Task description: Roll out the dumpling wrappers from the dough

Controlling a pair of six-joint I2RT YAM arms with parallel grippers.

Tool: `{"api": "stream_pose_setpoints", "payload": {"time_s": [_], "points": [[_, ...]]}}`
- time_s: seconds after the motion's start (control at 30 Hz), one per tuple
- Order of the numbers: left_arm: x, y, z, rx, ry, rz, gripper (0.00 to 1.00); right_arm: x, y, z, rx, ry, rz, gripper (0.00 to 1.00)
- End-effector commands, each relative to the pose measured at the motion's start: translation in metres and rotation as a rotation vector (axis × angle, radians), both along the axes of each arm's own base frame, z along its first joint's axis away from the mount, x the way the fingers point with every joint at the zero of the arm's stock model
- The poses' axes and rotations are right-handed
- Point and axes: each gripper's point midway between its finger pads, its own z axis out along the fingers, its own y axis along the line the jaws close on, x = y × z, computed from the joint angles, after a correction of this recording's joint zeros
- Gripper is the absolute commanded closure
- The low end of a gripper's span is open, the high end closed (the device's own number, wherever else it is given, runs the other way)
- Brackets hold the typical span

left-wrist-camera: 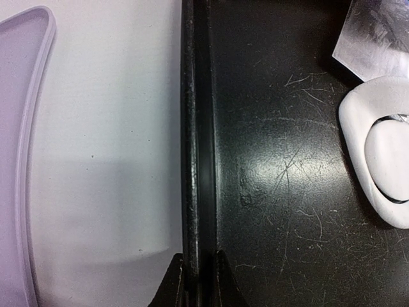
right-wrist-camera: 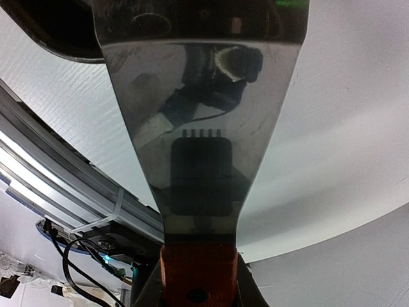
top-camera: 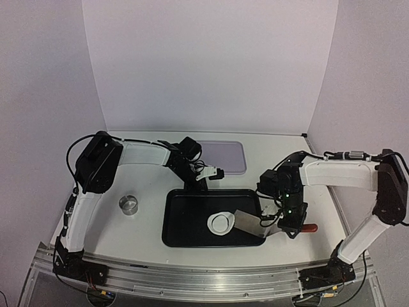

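Observation:
A black tray (top-camera: 176, 220) lies in the middle of the table. On its floor sits the dough (top-camera: 222, 223), a white ring-like mass (left-wrist-camera: 353, 112) around a rounded white piece (left-wrist-camera: 386, 157) that may be a dumpling wrapper. My left gripper (top-camera: 195, 184) is shut on the tray's far rim (left-wrist-camera: 199, 160), one finger on each side of it (left-wrist-camera: 199, 259). My right gripper (top-camera: 289, 225) is shut on the orange handle (right-wrist-camera: 198, 268) of a metal scraper. The scraper's blade (top-camera: 246, 220) rests inside the tray, just right of the dough and touching its edge (left-wrist-camera: 377, 32).
A lavender tray (top-camera: 223, 157) lies behind the black one. A small metal cup (top-camera: 129, 204) stands to the left. An aluminium rail (top-camera: 192, 281) runs along the near table edge, with cables below it (right-wrist-camera: 70, 256).

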Motion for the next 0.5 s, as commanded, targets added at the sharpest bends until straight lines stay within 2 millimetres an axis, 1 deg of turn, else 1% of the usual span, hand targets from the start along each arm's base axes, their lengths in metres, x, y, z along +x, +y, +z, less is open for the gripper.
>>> {"api": "stream_pose_setpoints", "payload": {"time_s": [0.0,0.07,0.3,0.47], "points": [[0.001,-0.003,-0.001,0.032,-0.099,-0.072,1.0,0.002,0.012,0.009,0.04,0.021,-0.008,1.0],[0.001,-0.002,-0.002,0.037,-0.101,-0.073,1.0,0.002,0.015,0.011,0.059,0.024,-0.004,1.0],[-0.001,0.001,-0.006,0.047,-0.097,-0.073,1.0,0.001,0.017,0.011,0.068,0.037,-0.005,1.0],[-0.001,0.001,-0.008,0.047,-0.094,-0.076,1.0,0.006,0.032,0.014,0.119,0.035,-0.022,1.0]]}}
